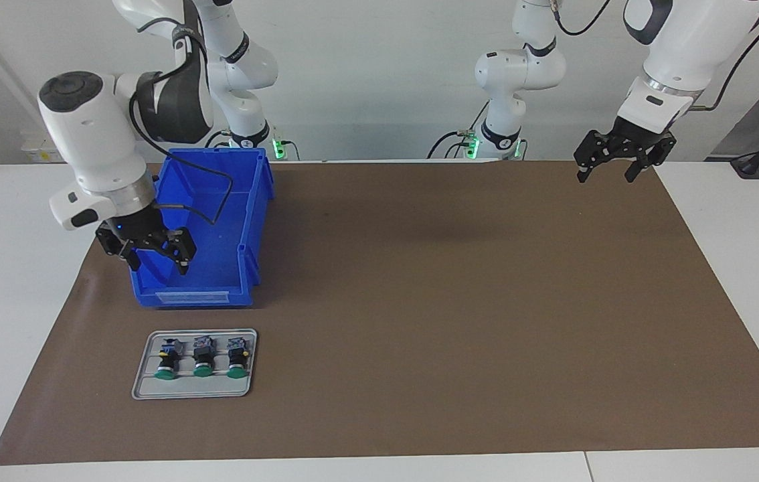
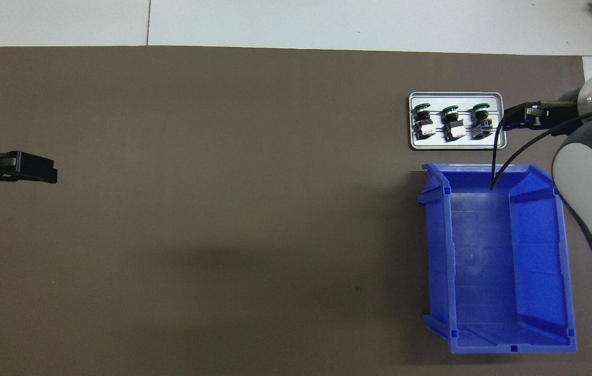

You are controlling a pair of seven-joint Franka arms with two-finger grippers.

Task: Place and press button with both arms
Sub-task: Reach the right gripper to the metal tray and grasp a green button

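Note:
Three green-capped buttons lie side by side on a small grey tray (image 1: 192, 388) (image 2: 455, 143): one toward the right arm's end (image 1: 166, 361) (image 2: 481, 122), one in the middle (image 1: 203, 360) (image 2: 451, 124), one toward the table's centre (image 1: 237, 360) (image 2: 423, 122). My right gripper (image 1: 158, 266) (image 2: 516, 119) hangs open in the air, over the tray, and holds nothing. Over its own side of the mat, my left gripper (image 1: 606, 177) (image 2: 48, 175) waits open and empty.
An empty blue bin (image 1: 249, 221) (image 2: 437, 250) stands nearer to the robots than the tray, at the right arm's end. A brown mat (image 1: 453, 301) (image 2: 223, 209) covers the white table. The right arm's black cable loops over the bin.

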